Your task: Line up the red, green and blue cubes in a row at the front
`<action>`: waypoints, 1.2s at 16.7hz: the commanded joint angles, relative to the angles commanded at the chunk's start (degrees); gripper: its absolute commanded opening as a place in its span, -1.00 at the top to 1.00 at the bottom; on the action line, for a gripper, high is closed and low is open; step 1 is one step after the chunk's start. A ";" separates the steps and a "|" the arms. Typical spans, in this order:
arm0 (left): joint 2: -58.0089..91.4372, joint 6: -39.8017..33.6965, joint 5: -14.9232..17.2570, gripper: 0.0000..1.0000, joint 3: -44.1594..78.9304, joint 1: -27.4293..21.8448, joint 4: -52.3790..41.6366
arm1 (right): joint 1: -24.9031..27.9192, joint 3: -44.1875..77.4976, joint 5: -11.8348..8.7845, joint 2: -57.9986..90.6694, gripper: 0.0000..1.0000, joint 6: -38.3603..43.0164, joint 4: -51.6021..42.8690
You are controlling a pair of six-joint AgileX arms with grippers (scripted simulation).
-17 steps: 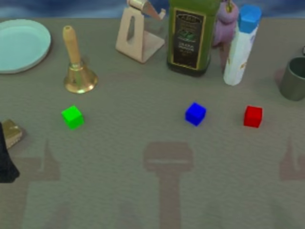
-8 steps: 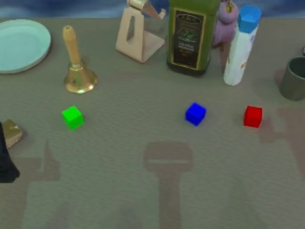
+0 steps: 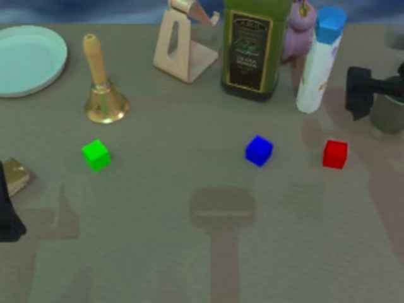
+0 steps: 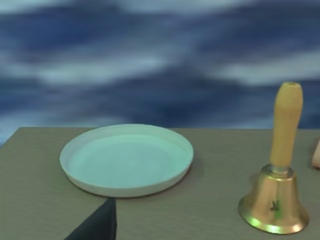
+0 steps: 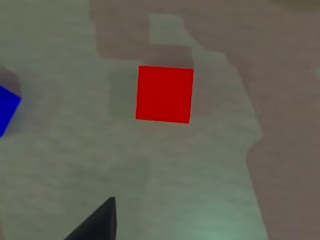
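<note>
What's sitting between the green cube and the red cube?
The blue cube lies between the green cube and red cube, nearer the red one, in the top view.

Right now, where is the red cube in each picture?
Top view: the red cube sits on the right side of the table, right of the blue cube.
Left wrist view: not in it; only a plate and a bell show.
Right wrist view: the red cube is near the middle.
Shared landmark: the blue cube, seen in the top and right wrist views.

Green cube (image 3: pixel 96 154) left; blue cube (image 3: pixel 259 151) right of centre; red cube (image 3: pixel 334 154) rightmost.
</note>
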 joint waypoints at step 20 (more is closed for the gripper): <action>0.00 0.00 0.00 -1.00 0.00 0.00 0.00 | 3.73 19.59 -0.01 30.65 -1.00 6.84 -5.92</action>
